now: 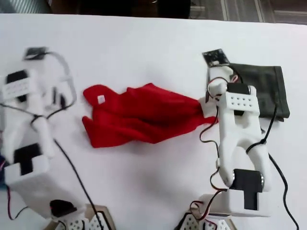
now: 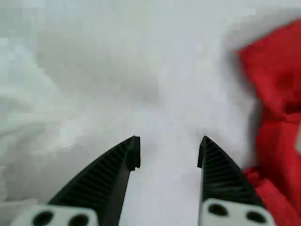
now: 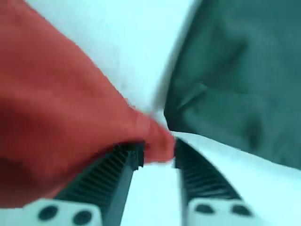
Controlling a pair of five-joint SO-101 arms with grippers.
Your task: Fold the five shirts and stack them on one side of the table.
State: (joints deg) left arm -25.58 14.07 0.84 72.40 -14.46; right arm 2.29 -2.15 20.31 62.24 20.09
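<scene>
Because our right gripper (image 3: 158,151) is clamped on no more than a narrow tip of the red shirt (image 1: 144,115), we judge that hold to be the weakest point here. A quick pull could drag the cloth out from between the jaws, and the shirt would drop back in a heap. The rest of the red shirt trails away from that gripper across the white worktop (image 1: 144,43), bunched and creased rather than flat. Any fold made now would likely trap wrinkles and come out lopsided.

Just beyond the right gripper, on the side away from the red cloth, lies the dark green shirt (image 1: 264,88), already folded and very near the gripper's tips. We think a careless sweep that way could snag its edge and undo the fold, or drag unfolded red cloth over it.

Our left gripper (image 2: 168,151) hangs with its jaws apart over bare worktop, the red shirt's other end just beside it and not between the jaws. If the right arm pulls alone, we expect that end to slide rather than stretch out. If the left gripper closes where it is, it would pinch nothing.
</scene>
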